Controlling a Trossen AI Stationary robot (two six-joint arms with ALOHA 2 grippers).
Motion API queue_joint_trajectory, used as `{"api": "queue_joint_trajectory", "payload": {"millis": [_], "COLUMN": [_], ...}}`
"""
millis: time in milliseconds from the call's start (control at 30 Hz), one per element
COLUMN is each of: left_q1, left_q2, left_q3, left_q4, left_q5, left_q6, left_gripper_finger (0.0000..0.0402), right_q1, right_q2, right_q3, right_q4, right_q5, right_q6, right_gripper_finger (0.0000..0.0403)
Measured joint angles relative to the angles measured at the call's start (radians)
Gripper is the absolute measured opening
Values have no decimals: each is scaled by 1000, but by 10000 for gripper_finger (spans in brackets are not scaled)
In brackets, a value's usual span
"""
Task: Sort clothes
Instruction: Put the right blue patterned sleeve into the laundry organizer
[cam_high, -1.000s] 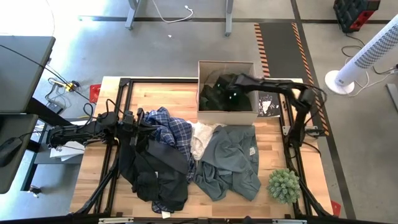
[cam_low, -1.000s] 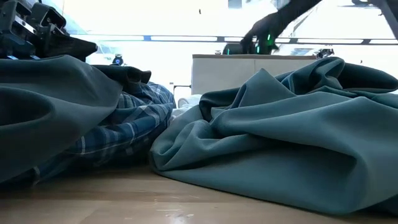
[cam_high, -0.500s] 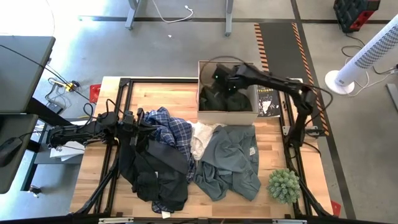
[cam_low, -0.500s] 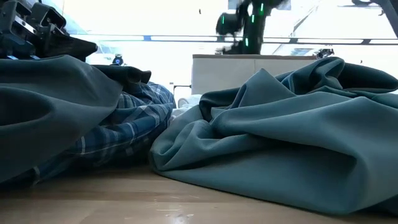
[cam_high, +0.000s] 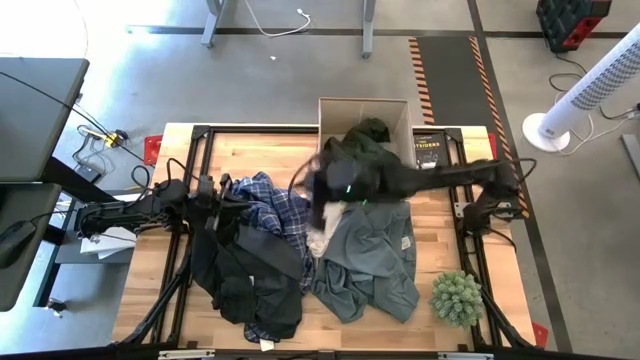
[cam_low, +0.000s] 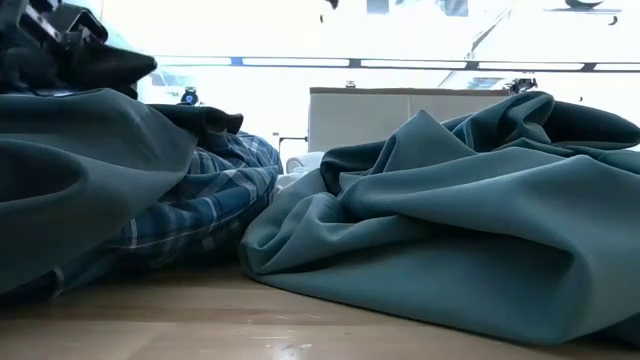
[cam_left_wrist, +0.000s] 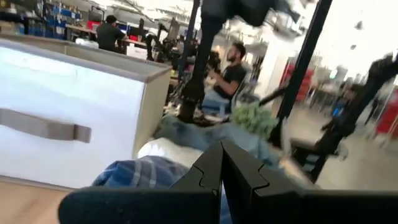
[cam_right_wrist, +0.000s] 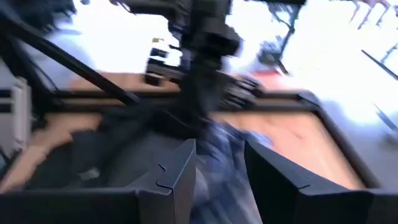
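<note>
Hovering my right claw (cam_high: 322, 186) over the white garment (cam_high: 322, 228), fingers parted, empty. My left claw (cam_high: 222, 194) is closed and empty above the clothes. Plaid shirt (cam_high: 275, 208) and grey-green garment (cam_high: 372, 255) lie on the table (cam_high: 250, 155); another dark garment (cam_high: 368, 135) rests in the box (cam_high: 362, 103).

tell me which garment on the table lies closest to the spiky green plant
The grey-green shirt: its lower hem reaches nearly to the plant, while the plaid, black and white ones lie farther left.
</note>
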Motion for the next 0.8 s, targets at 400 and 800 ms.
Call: {"api": "queue_joint_trajectory", "payload": {"millis": [400,800], "left_q1": [0,0], "left_q2": [0,0], "left_q3": [0,0], "left_q4": [153,139], "left_q5": [25,26], "left_q6": [-147,-162], "left_gripper_finger": [3,3], "right_q1": [-113,-126], "right_q2": [345,616], "right_q3": [337,529], "right_q4": [-337,-586], "right_q5": [-23,-184], "right_q6": [76,102], "right_gripper_finger": [230,177]}}
